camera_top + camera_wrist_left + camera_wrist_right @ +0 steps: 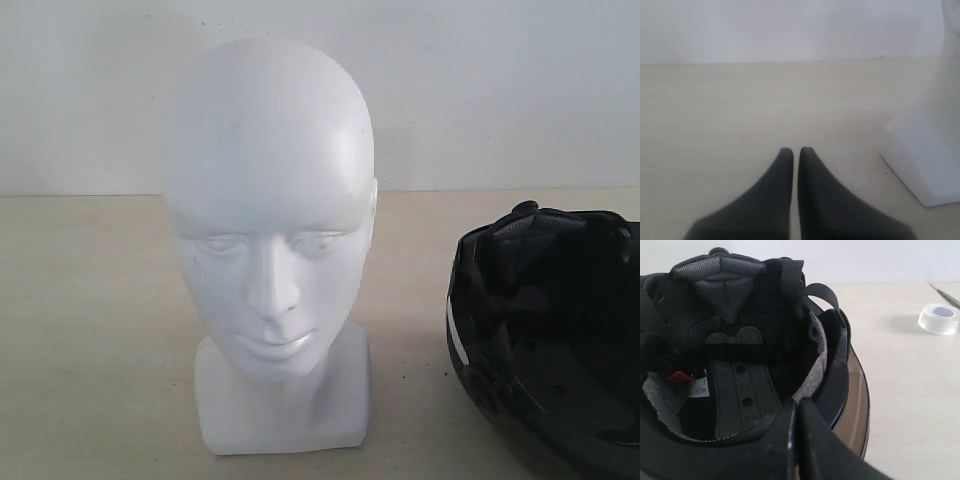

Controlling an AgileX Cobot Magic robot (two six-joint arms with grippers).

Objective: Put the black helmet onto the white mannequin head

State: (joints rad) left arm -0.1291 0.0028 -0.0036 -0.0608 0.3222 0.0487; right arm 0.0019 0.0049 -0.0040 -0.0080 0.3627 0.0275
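Beige tabletop [90, 330] holds white mannequin head [270, 220] and edge-cropped black helmet [545, 340]; left fingers [775, 190] and right fingers [825, 445] pressed together.

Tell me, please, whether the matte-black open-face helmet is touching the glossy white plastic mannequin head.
Apart. The exterior view shows a strip of bare table between the black helmet and the white mannequin head.

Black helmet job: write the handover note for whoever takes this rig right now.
Left gripper: shut, empty, over the table beside the white mannequin head.
Right gripper: shut, at the rim of the black helmet; no grip shown.
Helmet lies lining-up on the table, apart from the head, which stands upright and bare.
Done: nothing yet.
To do: grasp helmet, turn it over, seat it on the head.
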